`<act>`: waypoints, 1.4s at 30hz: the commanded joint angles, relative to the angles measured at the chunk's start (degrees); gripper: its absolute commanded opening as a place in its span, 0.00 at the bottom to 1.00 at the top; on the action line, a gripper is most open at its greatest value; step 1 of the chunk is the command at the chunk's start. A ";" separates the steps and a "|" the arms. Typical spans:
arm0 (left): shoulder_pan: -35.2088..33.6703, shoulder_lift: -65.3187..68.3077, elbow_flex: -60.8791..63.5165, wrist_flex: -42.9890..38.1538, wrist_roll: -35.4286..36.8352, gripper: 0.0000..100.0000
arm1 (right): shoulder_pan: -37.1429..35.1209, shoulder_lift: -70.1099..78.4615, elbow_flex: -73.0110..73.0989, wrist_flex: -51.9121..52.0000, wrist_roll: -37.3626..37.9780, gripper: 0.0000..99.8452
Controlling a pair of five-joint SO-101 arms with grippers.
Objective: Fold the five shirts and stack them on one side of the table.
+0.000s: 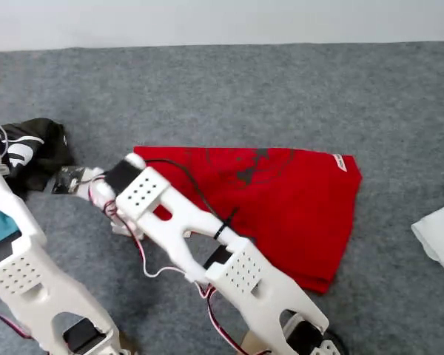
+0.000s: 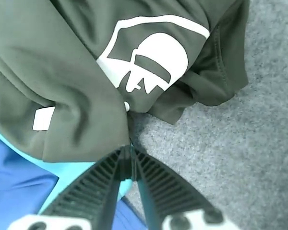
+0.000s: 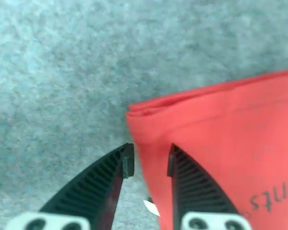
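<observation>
At the left edge of the table point(image 1: 296, 89) lies a heap: a dark shirt point(image 2: 62, 72) on top of a cyan shirt point(image 2: 62, 168) and a blue one point(image 2: 19, 191). That heap looks like the start of the stack the task asks for, kept to one side so the middle is free for folding. The left gripper point(image 2: 130, 160) sits at the dark shirt's hem with its jaws shut together. I cannot tell whether any cloth is caught there. My guess is that it is placed at the hem to settle or hold that shirt on the heap.

Next over, the right gripper point(image 3: 150, 160) is low at the left corner of the red shirt point(image 3: 230, 134). Its jaws are parted a moderate way and hold nothing. One finger stands over bare table, the other over the cloth, so the folded edge runs between them. That straddle suits pinching all the layers at the corner together, probably for another fold or to drag the shirt toward the heap.

The red shirt lies flat in the middle of the table, doubled over with its layered edge showing. Near the right edge a white shirt point(image 1: 440, 237) waits, well apart from the rest and seemingly not yet folded.
</observation>
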 commanded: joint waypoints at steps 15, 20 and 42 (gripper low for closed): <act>2.81 -3.25 -0.22 -0.97 0.35 0.00 | 2.86 0.92 -9.05 0.92 -0.62 0.14; 2.81 -3.34 -0.31 -0.97 0.35 0.00 | 3.03 4.88 -9.67 2.51 -0.35 0.08; 16.35 -14.95 -1.27 4.84 0.35 0.00 | 25.45 -32.84 1.76 7.34 -0.62 0.04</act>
